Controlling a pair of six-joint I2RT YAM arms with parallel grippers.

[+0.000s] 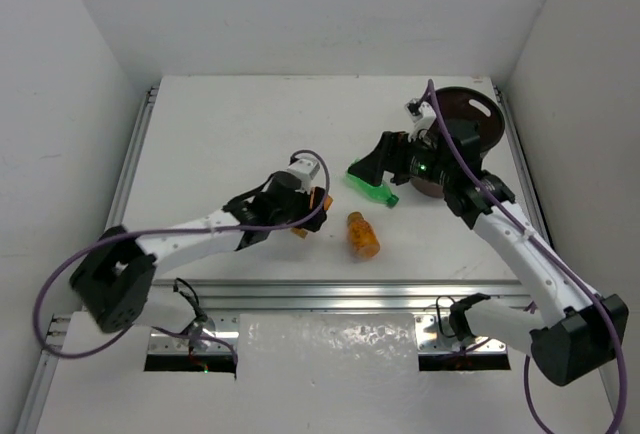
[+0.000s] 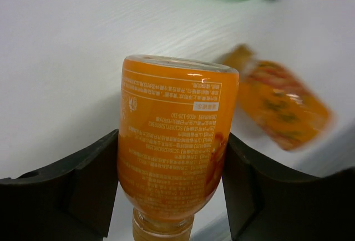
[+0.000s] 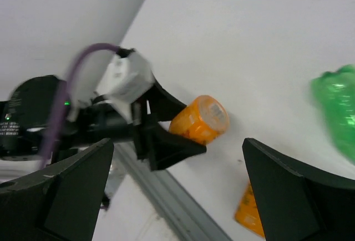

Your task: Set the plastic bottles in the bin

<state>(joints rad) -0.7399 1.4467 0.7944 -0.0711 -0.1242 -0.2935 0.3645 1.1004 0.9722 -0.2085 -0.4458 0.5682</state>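
My left gripper (image 1: 312, 206) is shut on an orange bottle (image 1: 319, 200) and holds it by the body, cap end toward the wrist, just above the table (image 1: 230, 134); the left wrist view shows the bottle (image 2: 175, 135) squeezed between both fingers. A second orange bottle (image 1: 362, 235) lies on the table to its right. A green bottle (image 1: 372, 190) lies further back. My right gripper (image 1: 364, 170) is open and empty, hovering above the green bottle. The dark brown bin (image 1: 455, 95) stands at the back right, partly hidden by the right arm.
The right wrist view shows the left gripper with its orange bottle (image 3: 199, 120), the green bottle (image 3: 337, 108) at the right edge and the lying orange bottle (image 3: 248, 214) at the bottom. A metal rail (image 1: 330, 294) runs along the table's near edge. White walls enclose the table.
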